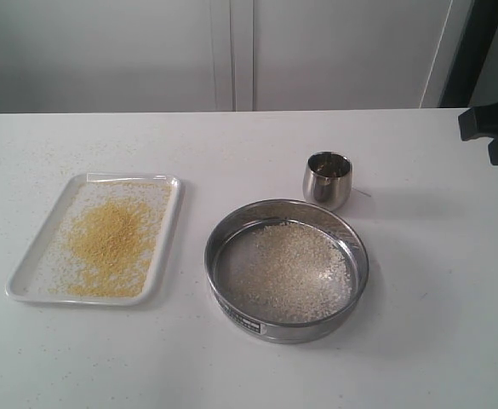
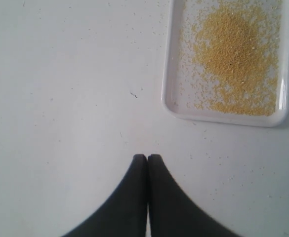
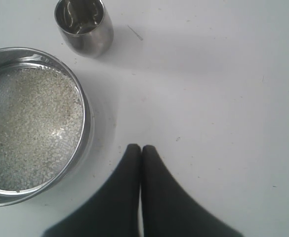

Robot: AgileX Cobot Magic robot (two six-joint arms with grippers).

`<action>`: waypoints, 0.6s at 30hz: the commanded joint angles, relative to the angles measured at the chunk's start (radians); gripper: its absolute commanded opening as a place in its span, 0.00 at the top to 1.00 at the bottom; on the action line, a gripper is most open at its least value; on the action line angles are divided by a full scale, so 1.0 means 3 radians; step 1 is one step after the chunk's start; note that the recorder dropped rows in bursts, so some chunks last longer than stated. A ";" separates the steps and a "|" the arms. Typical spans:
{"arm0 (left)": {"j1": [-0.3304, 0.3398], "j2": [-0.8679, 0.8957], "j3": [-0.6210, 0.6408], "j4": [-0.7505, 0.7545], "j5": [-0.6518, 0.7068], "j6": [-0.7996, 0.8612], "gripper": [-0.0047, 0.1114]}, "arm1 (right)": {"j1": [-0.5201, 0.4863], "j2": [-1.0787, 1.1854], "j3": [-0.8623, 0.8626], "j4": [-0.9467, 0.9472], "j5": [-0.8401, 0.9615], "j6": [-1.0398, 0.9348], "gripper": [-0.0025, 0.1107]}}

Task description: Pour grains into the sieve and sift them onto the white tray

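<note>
On the white table (image 1: 419, 281), the sieve (image 3: 84, 111) lies nearer my right gripper (image 3: 141, 147) than my left gripper (image 2: 147, 156) by the white tray (image 2: 168, 74); both are closed, holding nothing.

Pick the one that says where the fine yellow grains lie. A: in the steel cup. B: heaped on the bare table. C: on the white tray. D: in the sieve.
C: the yellow grains form a heap on the white tray; the sieve holds only coarser whitish grains.

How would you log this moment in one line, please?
stage: sifting done; white tray: fine yellow grains; sieve: coarse whitish grains; left gripper: shut, empty; right gripper: shut, empty
</note>
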 commanded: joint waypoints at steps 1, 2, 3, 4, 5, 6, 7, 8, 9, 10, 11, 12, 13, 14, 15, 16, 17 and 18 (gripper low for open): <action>0.0001 -0.0350 0.0298 0.0005 -0.0067 0.0002 0.96 | -0.0017 -0.0017 0.0012 -0.0007 -0.0038 -0.0003 0.98; 0.0001 -0.0432 0.0369 0.0005 -0.0094 0.0002 0.96 | -0.0017 -0.0017 0.0012 -0.0007 -0.0038 -0.0003 0.98; 0.0001 -0.0496 0.0425 0.0005 -0.0137 0.0002 0.96 | -0.0017 -0.0017 0.0012 -0.0007 -0.0038 -0.0003 0.98; 0.0001 -0.0574 0.0499 0.0005 -0.0181 0.0002 0.96 | -0.0017 -0.0017 0.0012 -0.0007 -0.0038 -0.0003 0.98; 0.0001 -0.0651 0.0575 0.0005 -0.0219 0.0002 0.96 | -0.0017 -0.0017 0.0012 -0.0007 -0.0038 -0.0003 0.98; 0.0001 -0.0717 0.0645 0.0005 -0.0236 0.0002 0.96 | -0.0017 -0.0017 0.0012 -0.0007 -0.0038 -0.0003 0.98; 0.0001 -0.0797 0.0715 0.0005 -0.0254 0.0002 0.96 | -0.0017 -0.0017 0.0012 -0.0007 -0.0038 -0.0003 0.98; 0.0001 -0.0875 0.0790 0.0005 -0.0291 0.0002 0.96 | -0.0017 -0.0017 0.0012 -0.0007 -0.0038 -0.0003 0.98; 0.0001 -0.0956 0.0863 0.0005 -0.0306 0.0002 0.96 | -0.0017 -0.0017 0.0012 -0.0007 -0.0038 -0.0003 0.98; 0.0001 -0.1033 0.0918 0.0005 -0.0323 0.0002 0.96 | -0.0017 -0.0017 0.0012 -0.0007 -0.0038 -0.0003 0.98; 0.0001 -0.1108 0.0986 0.0005 -0.0357 0.0002 0.96 | -0.0017 -0.0017 0.0012 -0.0007 -0.0038 -0.0003 0.98; 0.0006 -0.1182 0.1056 0.0005 -0.0394 0.0002 0.96 | -0.0017 -0.0017 0.0012 -0.0007 -0.0038 -0.0003 0.98; 0.0006 -0.1239 0.1110 0.0005 -0.0422 0.0002 0.96 | -0.0017 -0.0017 0.0012 -0.0007 -0.0038 -0.0003 0.98; 0.0035 -0.1307 0.1175 -0.0005 -0.0463 0.0002 0.96 | -0.0017 -0.0017 0.0012 -0.0007 -0.0038 -0.0003 0.98; 0.0075 -0.1369 0.1236 -0.0025 -0.0509 0.0002 0.96 | -0.0017 -0.0017 0.0012 -0.0007 -0.0038 -0.0003 0.98; 0.0116 -0.1416 0.1286 -0.0045 -0.0565 0.0002 0.96 | -0.0017 -0.0017 0.0012 -0.0007 -0.0038 -0.0003 0.98; 0.0175 -0.1473 0.1347 -0.0070 -0.0620 0.0002 0.96 | -0.0017 -0.0017 0.0012 -0.0007 -0.0038 -0.0003 0.98; 0.0238 -0.1530 0.1408 -0.0094 -0.0659 0.0002 0.96 | -0.0017 -0.0017 0.0012 -0.0007 -0.0038 -0.0003 0.98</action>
